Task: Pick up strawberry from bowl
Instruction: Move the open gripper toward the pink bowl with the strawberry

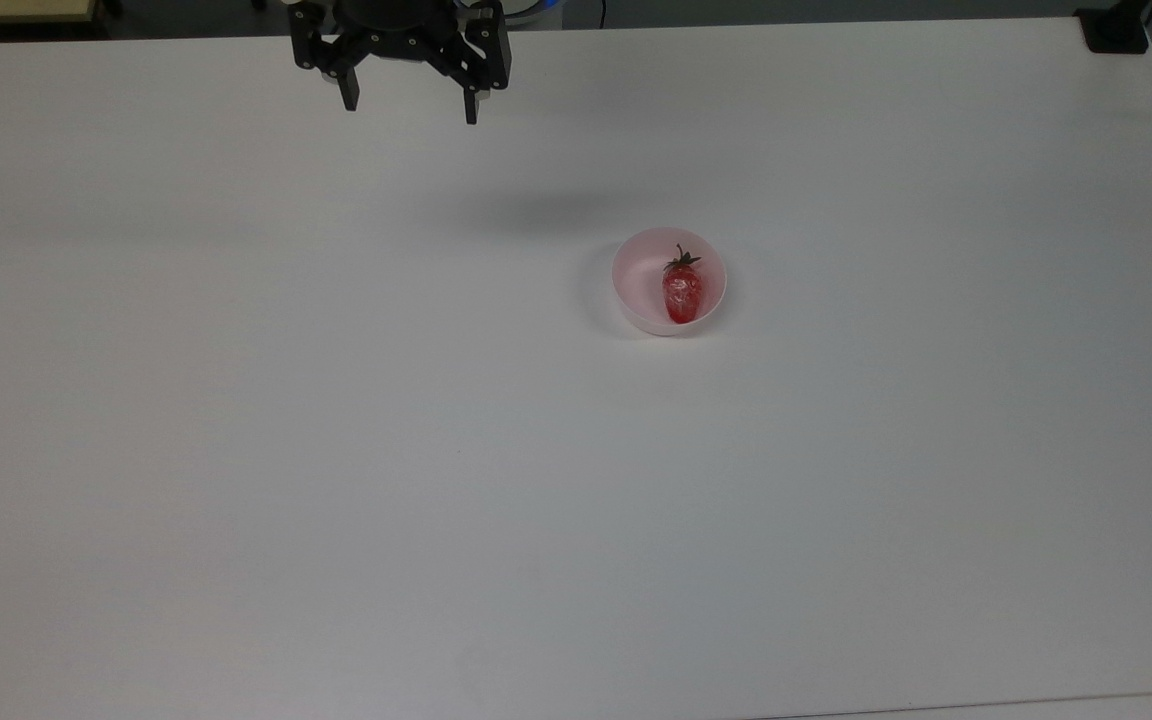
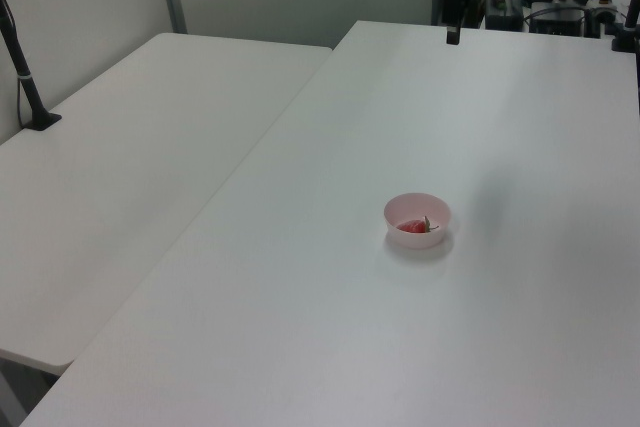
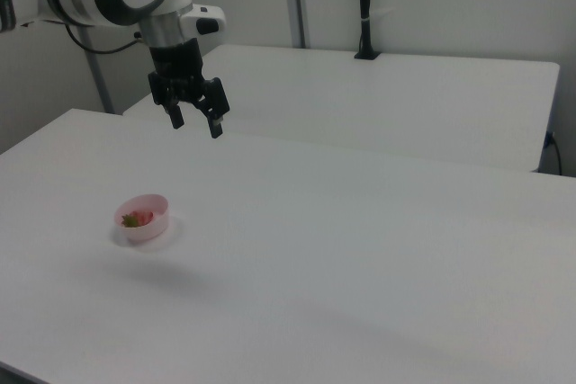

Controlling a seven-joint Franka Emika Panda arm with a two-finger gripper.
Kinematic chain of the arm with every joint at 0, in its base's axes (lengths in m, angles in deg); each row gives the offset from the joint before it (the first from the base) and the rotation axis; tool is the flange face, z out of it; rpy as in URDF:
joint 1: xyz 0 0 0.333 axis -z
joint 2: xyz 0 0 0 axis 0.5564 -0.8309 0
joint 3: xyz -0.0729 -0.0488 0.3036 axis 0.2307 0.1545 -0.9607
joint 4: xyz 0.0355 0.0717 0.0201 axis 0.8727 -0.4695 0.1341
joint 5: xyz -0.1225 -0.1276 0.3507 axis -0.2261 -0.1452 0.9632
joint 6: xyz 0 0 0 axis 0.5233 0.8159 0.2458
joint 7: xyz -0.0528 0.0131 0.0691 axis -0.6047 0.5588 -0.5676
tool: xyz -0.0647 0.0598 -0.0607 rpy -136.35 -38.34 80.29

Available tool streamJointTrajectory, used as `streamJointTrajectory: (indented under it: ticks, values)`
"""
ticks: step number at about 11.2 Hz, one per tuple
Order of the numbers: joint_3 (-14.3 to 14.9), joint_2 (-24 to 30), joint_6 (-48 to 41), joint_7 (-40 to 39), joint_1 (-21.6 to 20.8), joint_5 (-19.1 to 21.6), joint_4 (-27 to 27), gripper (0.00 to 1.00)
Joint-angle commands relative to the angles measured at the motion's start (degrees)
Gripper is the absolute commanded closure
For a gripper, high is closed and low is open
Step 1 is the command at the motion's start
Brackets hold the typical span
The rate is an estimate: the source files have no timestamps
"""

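Your black two-finger gripper (image 1: 409, 104) hangs at the top view's upper left, fingers spread apart and empty.
The small glossy red strawberry (image 1: 682, 291) lies in the round pale pink plastic bowl (image 1: 636, 270), right of centre on the white table (image 1: 336, 450), well apart from your gripper.

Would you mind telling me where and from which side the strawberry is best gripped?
Probably from straight above, closing across the red body of the strawberry, below its green cap. It lies lengthwise inside the bowl, whose wall blocks any sideways approach. The gripper is open, hanging up and away.
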Motion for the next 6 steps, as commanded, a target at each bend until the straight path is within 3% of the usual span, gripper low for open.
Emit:
streamJointTrajectory:
  ticks: [1, 6]
  values:
    - [-0.53, 1.06, -1.09, -0.97, 0.28, -0.21, -0.16, 0.0]
    - [-0.53, 1.24, -1.09, -0.88, 0.11, -0.12, -0.96, 0.0]
